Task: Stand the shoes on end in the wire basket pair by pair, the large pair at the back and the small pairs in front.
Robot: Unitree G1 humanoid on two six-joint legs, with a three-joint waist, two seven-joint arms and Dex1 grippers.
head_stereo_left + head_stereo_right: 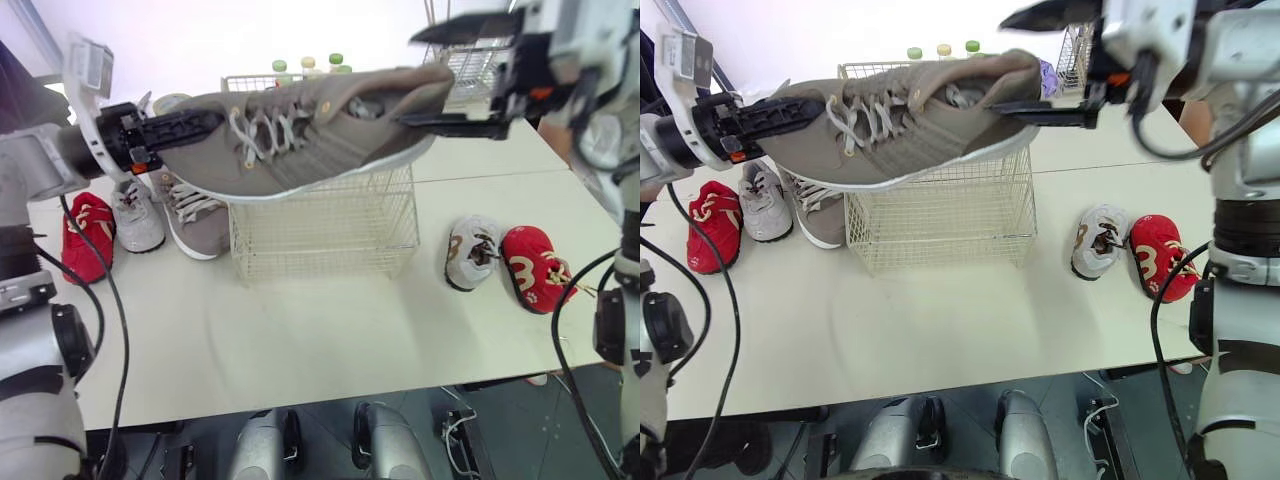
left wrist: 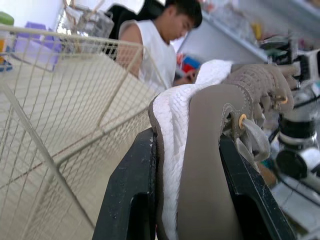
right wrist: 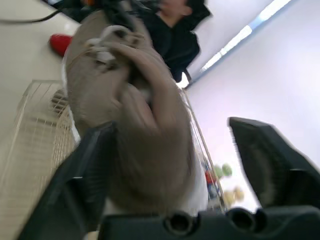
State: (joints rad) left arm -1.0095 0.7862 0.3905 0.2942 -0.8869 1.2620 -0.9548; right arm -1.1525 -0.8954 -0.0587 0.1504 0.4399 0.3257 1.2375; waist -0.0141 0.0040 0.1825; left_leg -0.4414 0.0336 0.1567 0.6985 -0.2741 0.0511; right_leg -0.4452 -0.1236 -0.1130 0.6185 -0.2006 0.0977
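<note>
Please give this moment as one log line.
left gripper: shut on large shoe | right gripper: open at heel | shoe: over basket

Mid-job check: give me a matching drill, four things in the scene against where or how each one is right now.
Things:
1. left gripper
2. right gripper
3. white wire basket
4. second grey-brown lace-up sneaker

States:
A. open, fingers either side of the heel of the lifted grey-brown sneaker
B. lying on the table, on the robot's left of the basket
C. shut on the lifted sneaker's toe
D. standing mid-table, below the lifted sneaker

Pairs: 1-C, 2-A, 3-D, 4-B
</note>
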